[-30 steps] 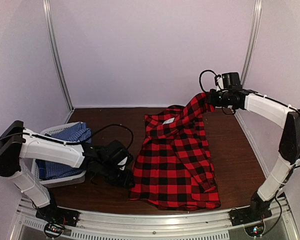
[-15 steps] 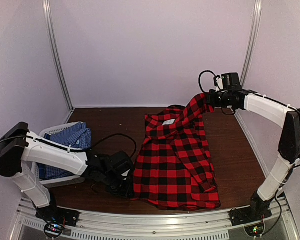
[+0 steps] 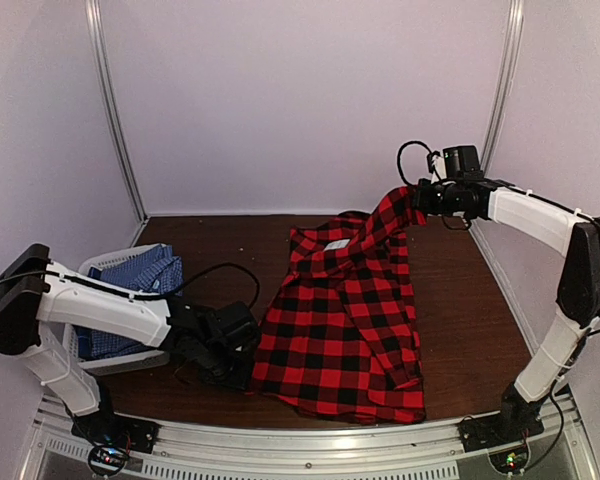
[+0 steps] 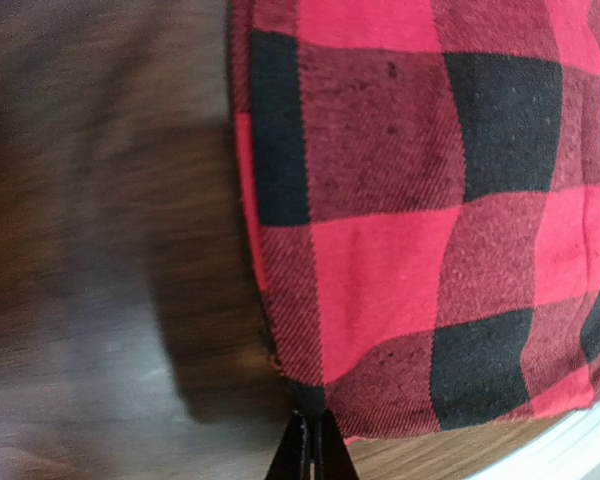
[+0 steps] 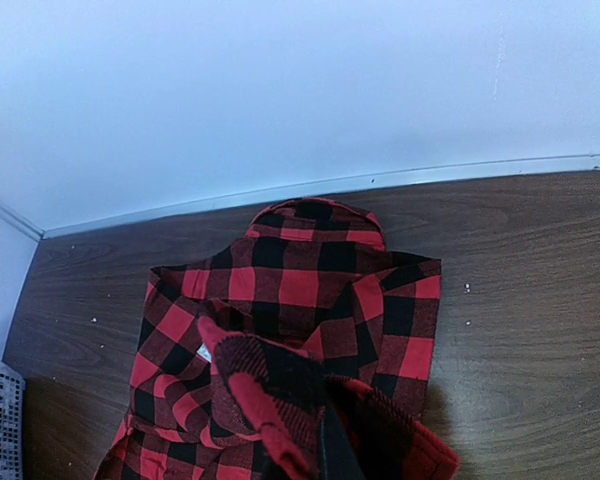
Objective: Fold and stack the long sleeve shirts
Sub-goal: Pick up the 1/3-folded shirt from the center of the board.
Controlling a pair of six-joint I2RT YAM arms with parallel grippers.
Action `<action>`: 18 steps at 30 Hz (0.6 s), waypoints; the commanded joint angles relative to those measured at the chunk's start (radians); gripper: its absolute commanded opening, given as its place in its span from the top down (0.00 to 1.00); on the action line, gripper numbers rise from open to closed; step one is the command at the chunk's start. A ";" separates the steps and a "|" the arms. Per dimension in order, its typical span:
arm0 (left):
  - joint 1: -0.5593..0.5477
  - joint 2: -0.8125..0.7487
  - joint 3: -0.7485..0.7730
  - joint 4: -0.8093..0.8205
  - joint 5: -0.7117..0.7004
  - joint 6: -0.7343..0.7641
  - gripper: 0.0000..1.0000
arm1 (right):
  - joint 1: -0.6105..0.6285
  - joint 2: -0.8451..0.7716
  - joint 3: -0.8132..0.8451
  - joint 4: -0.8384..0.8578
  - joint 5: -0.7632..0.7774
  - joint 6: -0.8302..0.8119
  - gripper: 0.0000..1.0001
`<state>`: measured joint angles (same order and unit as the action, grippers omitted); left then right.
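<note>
The red-and-black plaid shirt (image 3: pixel 345 320) lies spread on the brown table, collar and white label toward the back. My left gripper (image 3: pixel 248 372) is shut on its near-left hem corner (image 4: pixel 315 395), low over the table. High at the back right, my right gripper (image 3: pixel 417 196) is shut on a raised shoulder fold (image 5: pixel 280 385) of the same shirt, which drapes down from it. The blue-and-white check shirt (image 3: pixel 130 290) sits crumpled in the basket at the left.
A pale grey plastic basket (image 3: pixel 120 362) stands at the left, just behind my left arm. A black cable (image 3: pixel 225 268) loops over the table between basket and plaid shirt. The metal front rail (image 3: pixel 310 440) runs along the near edge. White walls close in on three sides.
My left gripper came in low to the plaid shirt's near-left corner and shut on it. That corner and the near hem have shifted left. The right arm has held still.
</note>
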<state>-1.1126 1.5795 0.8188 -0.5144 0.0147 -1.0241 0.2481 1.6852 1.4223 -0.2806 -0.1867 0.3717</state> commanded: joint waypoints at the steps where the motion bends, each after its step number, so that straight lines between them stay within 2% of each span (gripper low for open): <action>1: 0.051 -0.070 -0.012 -0.143 -0.094 0.025 1.00 | -0.002 0.014 0.031 0.020 -0.018 0.020 1.00; 6: 0.065 -0.087 0.041 -0.165 -0.084 0.126 1.00 | -0.004 0.021 0.071 0.000 0.015 0.016 1.00; 11: 0.028 -0.074 0.177 -0.174 -0.049 0.289 1.00 | -0.013 0.004 0.114 -0.026 0.063 0.013 1.00; 18: -0.020 0.032 0.336 -0.169 0.090 0.460 1.00 | -0.043 -0.056 0.120 -0.045 0.152 0.013 1.00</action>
<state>-1.1095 1.5463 1.0904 -0.6872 0.0154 -0.7025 0.2333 1.6909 1.5181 -0.3046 -0.1169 0.3779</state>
